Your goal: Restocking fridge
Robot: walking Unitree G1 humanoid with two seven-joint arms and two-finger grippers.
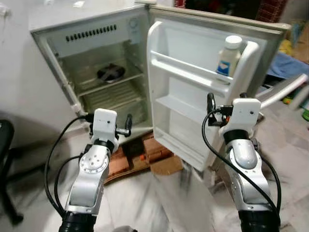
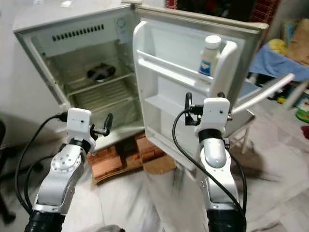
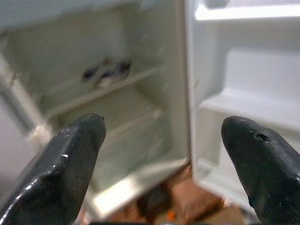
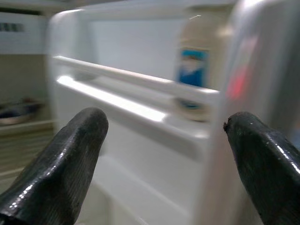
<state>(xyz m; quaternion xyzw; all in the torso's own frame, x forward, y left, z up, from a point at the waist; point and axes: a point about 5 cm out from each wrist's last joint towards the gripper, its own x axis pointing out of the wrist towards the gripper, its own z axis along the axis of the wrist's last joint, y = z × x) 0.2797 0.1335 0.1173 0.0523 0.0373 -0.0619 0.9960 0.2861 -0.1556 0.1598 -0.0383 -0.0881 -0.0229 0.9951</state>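
The small fridge stands open, its door swung out to the right. A white bottle with a blue label stands in the door's top shelf. On the wire shelf inside lies a dark round dish. My left gripper is raised before the fridge's lower compartment, open and holding nothing. My right gripper is up in front of the door, just below the bottle, open and holding nothing too.
The fridge rests on red bricks, with a piece of cardboard on the marble floor. A black chair is at the far left. A white chair frame and blue cloth stand right of the door.
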